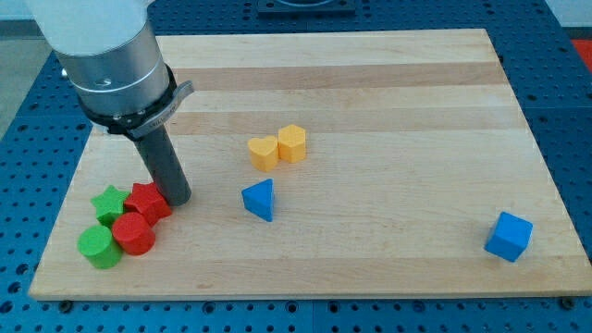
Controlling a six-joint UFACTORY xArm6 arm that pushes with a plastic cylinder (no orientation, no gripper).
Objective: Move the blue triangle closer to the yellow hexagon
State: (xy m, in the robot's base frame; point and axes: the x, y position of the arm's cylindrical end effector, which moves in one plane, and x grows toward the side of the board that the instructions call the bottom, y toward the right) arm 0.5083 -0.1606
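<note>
The blue triangle (260,199) lies near the middle of the wooden board (370,83). The yellow hexagon (292,143) stands a little above and to its right, touching a yellow heart (263,153). My tip (178,198) is at the view's left, well left of the blue triangle and right beside a red star (148,201).
A green star (109,203), a red cylinder (133,234) and a green cylinder (98,247) cluster at the lower left, next to the red star. A blue cube (509,236) sits at the lower right, near the board's edge.
</note>
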